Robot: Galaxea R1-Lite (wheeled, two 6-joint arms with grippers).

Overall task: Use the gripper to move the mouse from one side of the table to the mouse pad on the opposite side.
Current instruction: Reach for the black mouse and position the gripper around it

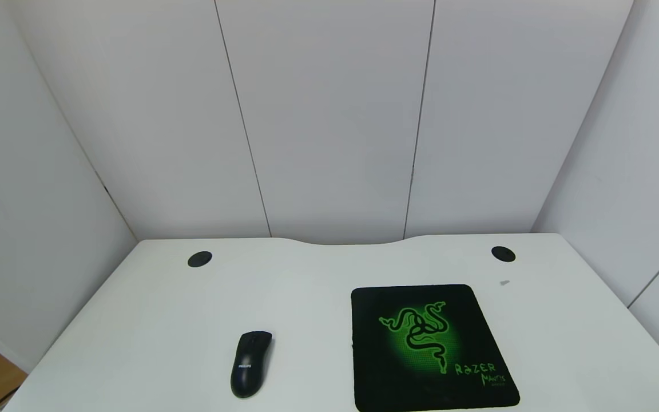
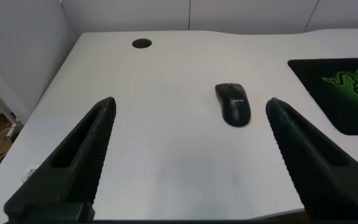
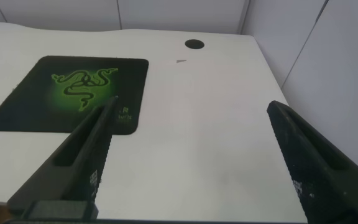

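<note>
My left gripper (image 2: 188,155) hangs spread wide, the glossy black oval mouse (image 2: 233,104) ahead between its fingers. Only my right gripper (image 3: 188,158), equally spread, faces the square black green-emblem mouse pad (image 3: 67,93). Neither shows from the head.

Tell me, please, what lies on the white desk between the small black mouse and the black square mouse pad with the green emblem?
Nothing: in the head view only bare white table separates the glossy black mouse from the green-emblem mouse pad.

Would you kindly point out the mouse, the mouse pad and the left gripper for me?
mouse (image 1: 251,364), head view, middle of its glossy back.
mouse pad (image 1: 429,346), head view, on the green emblem.
left gripper (image 2: 191,158), left wrist view, midway between its open fingertips.
</note>
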